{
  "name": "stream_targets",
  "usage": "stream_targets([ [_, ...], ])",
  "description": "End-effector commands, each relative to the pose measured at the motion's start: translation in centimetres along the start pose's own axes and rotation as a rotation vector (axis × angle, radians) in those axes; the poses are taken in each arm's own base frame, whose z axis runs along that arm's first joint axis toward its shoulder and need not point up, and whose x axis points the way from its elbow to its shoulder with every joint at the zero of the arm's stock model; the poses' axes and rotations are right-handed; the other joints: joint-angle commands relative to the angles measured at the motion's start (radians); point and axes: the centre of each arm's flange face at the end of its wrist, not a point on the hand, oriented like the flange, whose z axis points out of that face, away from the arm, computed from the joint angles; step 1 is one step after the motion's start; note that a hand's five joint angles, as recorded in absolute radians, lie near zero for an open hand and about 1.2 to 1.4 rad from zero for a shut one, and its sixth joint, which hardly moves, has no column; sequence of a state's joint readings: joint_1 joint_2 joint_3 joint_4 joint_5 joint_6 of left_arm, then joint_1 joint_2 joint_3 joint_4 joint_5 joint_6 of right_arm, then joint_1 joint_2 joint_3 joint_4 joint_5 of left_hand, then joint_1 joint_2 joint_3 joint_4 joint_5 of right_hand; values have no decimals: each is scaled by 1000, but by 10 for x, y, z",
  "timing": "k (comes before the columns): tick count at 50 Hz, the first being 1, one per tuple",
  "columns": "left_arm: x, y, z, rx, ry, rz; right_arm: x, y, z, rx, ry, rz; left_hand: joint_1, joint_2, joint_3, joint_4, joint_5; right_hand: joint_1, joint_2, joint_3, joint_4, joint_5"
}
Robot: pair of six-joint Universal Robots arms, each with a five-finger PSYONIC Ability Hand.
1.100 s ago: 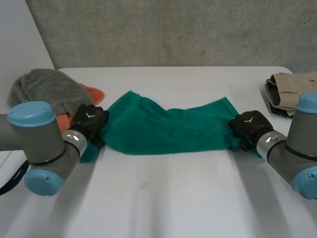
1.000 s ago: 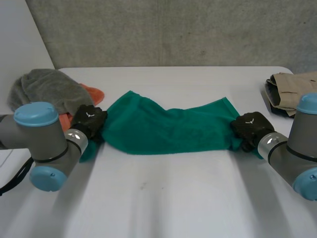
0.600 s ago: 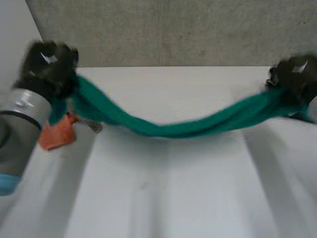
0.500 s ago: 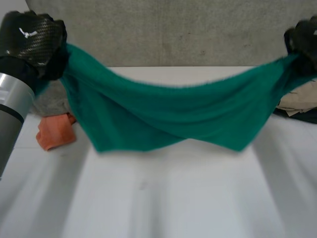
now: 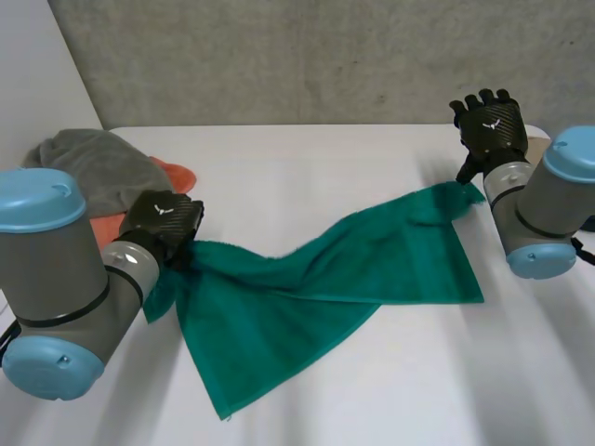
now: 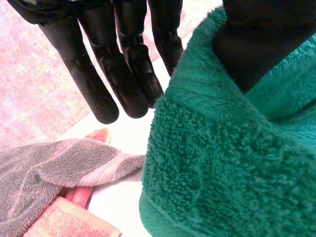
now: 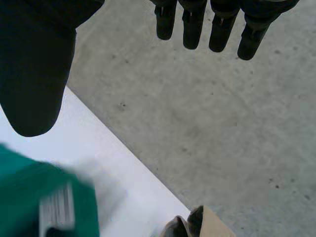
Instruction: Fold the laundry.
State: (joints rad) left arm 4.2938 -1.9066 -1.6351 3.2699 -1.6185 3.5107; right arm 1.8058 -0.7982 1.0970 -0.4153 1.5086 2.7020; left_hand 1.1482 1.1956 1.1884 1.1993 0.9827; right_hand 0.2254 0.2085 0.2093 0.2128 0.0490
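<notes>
A green towel [image 5: 307, 279] lies crumpled across the white table [image 5: 325, 158], slanting from the left front to the right back. My left hand [image 5: 163, 221] grips its left corner. In the left wrist view the thumb [image 6: 256, 44] presses into the towel [image 6: 237, 163] while the fingers [image 6: 123, 64] reach beside it. My right hand [image 5: 491, 125] hovers open, fingers spread, just above the towel's far right corner and holds nothing. In the right wrist view that corner [image 7: 29, 197], with a white label, lies below the thumb [image 7: 34, 64].
A grey cloth [image 5: 93, 167] and an orange cloth [image 5: 172, 174] are heaped at the table's left, close behind my left hand. A beige garment [image 7: 207, 224] lies at the table's far right edge. A concrete wall stands behind the table.
Both hands swung the towel up into the air and brought it back down onto the table. The right hand then let go of its corner and opened; the left hand kept its grip.
</notes>
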Motion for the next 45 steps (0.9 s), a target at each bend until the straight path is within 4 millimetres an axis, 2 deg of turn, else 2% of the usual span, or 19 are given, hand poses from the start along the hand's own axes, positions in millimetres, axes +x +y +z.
stream_targets([
  [1,-7,-10,-7,32,-23,-3,7,-31,-30,-78,-50,6,248,201,208,197,239,-51,-34,-35,-38,-49],
  [4,-10,-16,-11,52,-32,-8,12,-48,-55,-153,-120,-4,248,201,208,197,239,-51,-34,-35,-38,-49],
  [5,-12,-19,-12,61,-34,-10,12,-51,-69,-207,-170,-12,248,201,208,197,239,-51,-34,-35,-38,-49],
  [7,-14,-21,-14,67,-38,-14,10,-52,-83,-262,-229,-18,248,201,208,197,239,-4,12,12,8,-2],
  [10,-17,-25,-18,81,-46,-20,5,-43,-115,-413,-357,1,248,201,208,197,239,163,180,179,176,165],
  [13,-18,-27,-21,93,-45,-27,0,-33,-132,-485,-418,50,248,201,208,197,239,310,326,326,322,311],
  [16,-19,-31,-24,108,-43,-34,-9,-19,-143,-525,-444,139,248,201,208,197,239,354,371,370,367,356],
  [19,-20,-38,-28,132,-41,-46,-20,-6,-149,-532,-437,227,248,201,208,197,239,351,368,367,364,353],
  [26,-18,-54,-38,190,-24,-65,-45,9,-155,-463,-423,303,248,201,208,197,239,348,365,365,361,350],
  [34,-14,-57,-40,202,-14,-63,-72,18,-150,-413,-422,273,248,201,208,197,239,354,371,370,367,356],
  [45,-15,-58,-40,203,-16,-64,-85,31,-139,-394,-407,173,248,201,208,197,239,366,383,382,379,368],
])
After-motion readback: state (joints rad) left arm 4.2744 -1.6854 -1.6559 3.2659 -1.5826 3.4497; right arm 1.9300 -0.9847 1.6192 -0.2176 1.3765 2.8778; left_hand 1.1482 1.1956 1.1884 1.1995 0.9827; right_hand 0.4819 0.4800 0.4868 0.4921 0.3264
